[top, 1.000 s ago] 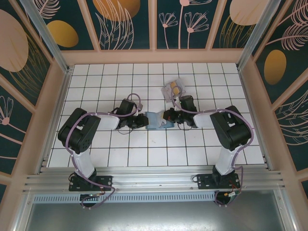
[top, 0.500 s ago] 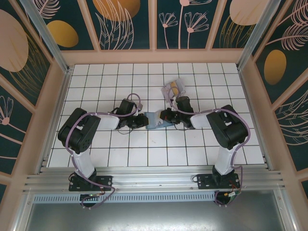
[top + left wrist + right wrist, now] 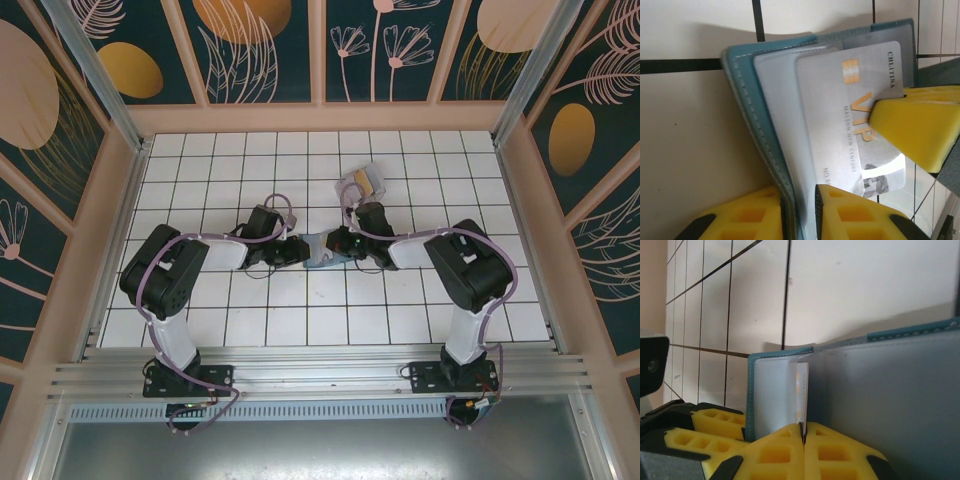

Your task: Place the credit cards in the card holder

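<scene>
Seeing card holder (image 3: 318, 250) open near centre of table (image 3: 250, 160), between both arms; clamping its outer leaf edge with left gripper (image 3: 798, 196), fingers closed down on it; pinching one silver card (image 3: 847, 107) with right gripper (image 3: 803, 430), fingers fully together on its edge, card flat against pale inner face; cannot tell if seated in a slot; remaining cards (image 3: 360, 183) lying a little behind holder.
</scene>
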Tool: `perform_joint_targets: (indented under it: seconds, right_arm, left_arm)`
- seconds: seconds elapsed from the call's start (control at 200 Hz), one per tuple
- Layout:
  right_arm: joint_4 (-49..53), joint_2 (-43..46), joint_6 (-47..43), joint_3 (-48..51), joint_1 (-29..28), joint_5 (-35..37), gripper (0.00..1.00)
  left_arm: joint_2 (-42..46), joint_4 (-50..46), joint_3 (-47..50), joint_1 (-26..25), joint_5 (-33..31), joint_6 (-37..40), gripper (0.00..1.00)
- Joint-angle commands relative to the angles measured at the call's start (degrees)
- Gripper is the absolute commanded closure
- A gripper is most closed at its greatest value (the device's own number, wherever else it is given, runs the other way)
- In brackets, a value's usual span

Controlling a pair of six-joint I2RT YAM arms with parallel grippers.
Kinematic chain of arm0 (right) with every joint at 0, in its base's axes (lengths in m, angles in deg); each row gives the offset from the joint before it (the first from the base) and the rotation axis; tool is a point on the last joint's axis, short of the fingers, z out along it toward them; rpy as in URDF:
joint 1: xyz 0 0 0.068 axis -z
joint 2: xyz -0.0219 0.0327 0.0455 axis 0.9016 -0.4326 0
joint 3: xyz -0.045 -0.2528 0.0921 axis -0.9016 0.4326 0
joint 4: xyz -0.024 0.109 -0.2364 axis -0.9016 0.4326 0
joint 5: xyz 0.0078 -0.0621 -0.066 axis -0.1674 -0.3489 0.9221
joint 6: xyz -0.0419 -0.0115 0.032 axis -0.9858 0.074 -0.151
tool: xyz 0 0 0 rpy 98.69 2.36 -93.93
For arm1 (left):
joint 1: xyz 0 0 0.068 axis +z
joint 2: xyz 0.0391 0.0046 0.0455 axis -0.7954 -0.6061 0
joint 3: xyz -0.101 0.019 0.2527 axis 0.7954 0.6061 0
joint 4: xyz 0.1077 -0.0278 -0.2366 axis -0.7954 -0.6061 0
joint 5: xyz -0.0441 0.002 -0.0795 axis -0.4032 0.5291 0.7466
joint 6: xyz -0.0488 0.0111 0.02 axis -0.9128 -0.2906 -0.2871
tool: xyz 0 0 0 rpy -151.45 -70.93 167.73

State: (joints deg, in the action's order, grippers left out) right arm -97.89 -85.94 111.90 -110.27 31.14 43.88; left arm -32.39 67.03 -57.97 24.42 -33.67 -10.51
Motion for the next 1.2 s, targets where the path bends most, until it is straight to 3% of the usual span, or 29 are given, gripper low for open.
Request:
perform_joint_targets:
  seconds: [0.0,0.105,0.3,0.465,0.641,1.001,1.196]
  right_arm:
    - [7.37,-2.62,-2.67,-0.75,-1.62,4.89,1.0]
    - [8.46,-2.27,-3.6,0.03,-1.48,6.72,1.0]
    - [9.62,-2.07,-4.69,0.41,-1.53,8.22,1.0]
    - [10.97,-2.89,-5.42,-1.59,-2.94,9.44,1.0]
    - [14.88,-3.69,-7.4,-4.77,-5.06,10.85,1.0]
    - [17.76,-3.5,-10.64,-5.68,-5.44,3.73,1.0]
    - [17.72,0.05,-11.28,-2.37,-2.11,0.76,1.0]
  left_arm:
    - [0.58,-3.17,0.45,0.67,-1.59,0.2,0.71]
    - [1.92,-7.12,-0.53,1.73,-3.69,1.1,0.66]
    - [4.97,-12.21,-0.48,4.45,-8.75,2.98,0.68]
    - [2.38,-8.71,0.08,4.3,-4.58,1.39,0.77]
    - [1.63,-7.13,-0.28,3.23,-3.81,0.39,0.78]
    - [-2.94,-6.58,-3.3,2.9,-3.08,0.63,0.79]
    - [-2.83,-7.15,-3.24,2.87,-4.0,1.07,0.79]
